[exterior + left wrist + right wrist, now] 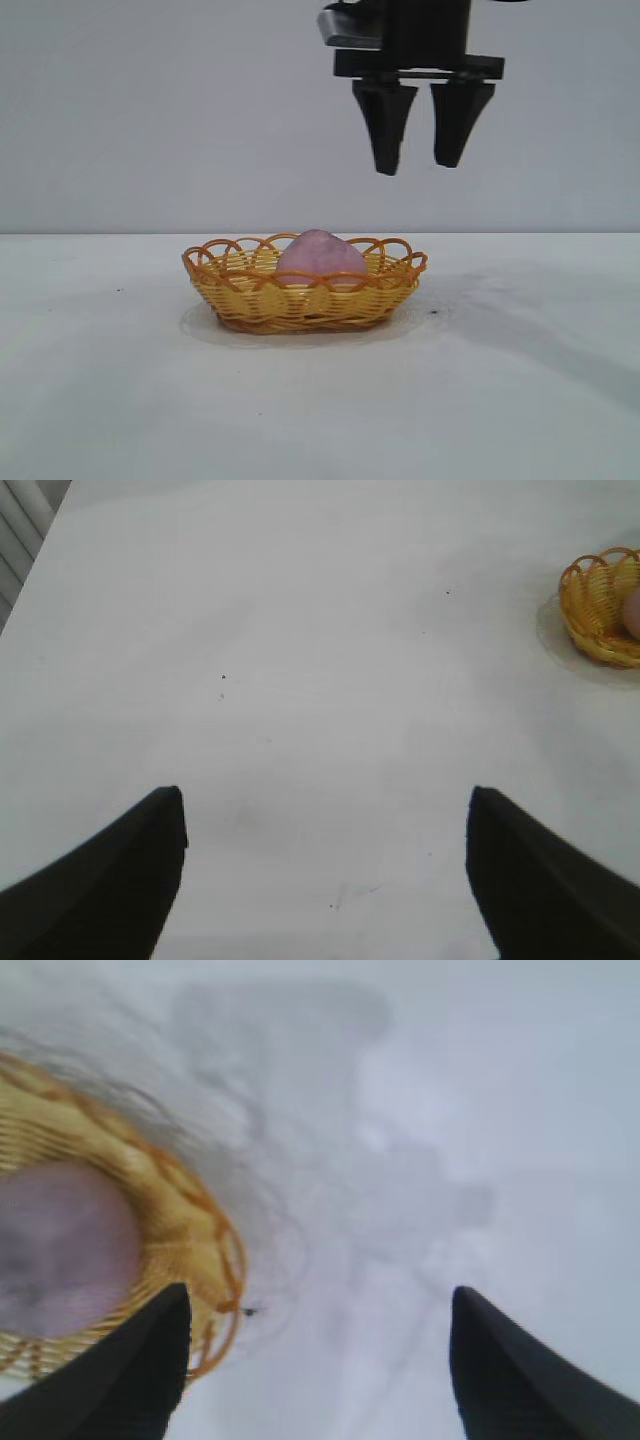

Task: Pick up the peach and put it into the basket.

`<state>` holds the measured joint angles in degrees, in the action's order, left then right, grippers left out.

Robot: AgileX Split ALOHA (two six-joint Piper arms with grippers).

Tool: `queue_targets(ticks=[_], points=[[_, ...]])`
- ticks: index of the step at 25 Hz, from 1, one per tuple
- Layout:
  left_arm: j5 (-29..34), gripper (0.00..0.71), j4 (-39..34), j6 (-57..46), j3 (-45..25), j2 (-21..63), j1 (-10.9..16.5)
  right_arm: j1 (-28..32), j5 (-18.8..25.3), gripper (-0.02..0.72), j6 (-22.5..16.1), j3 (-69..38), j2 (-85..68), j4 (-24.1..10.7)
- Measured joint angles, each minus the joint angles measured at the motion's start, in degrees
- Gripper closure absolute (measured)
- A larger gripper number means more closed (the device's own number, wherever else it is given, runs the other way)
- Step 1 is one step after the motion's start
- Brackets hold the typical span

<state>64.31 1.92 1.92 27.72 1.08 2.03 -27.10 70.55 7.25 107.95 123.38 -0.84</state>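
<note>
Exterior view, peach lying in basket, right gripper above, jaws spread, empty, left gripper jaws spread

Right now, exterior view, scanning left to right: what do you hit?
Bare table → basket with the peach in it → right gripper, open and empty, up above the basket's right end.

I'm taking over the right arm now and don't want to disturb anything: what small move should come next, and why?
Probably just lift the right claw further up and away to park. The peach already sits inside the basket, and the claw hangs open and empty above the basket's right end, holding nothing. The left claw is open over bare table, far off, and needs no move.
</note>
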Motion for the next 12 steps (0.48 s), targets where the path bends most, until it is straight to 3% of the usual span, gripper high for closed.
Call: queue_targets(ticks=[12], points=[[0.0,0.153,0.0,0.0,0.0,0.0,0.0,16.5,0.0,0.234,-0.4,0.0,0.0,0.7]])
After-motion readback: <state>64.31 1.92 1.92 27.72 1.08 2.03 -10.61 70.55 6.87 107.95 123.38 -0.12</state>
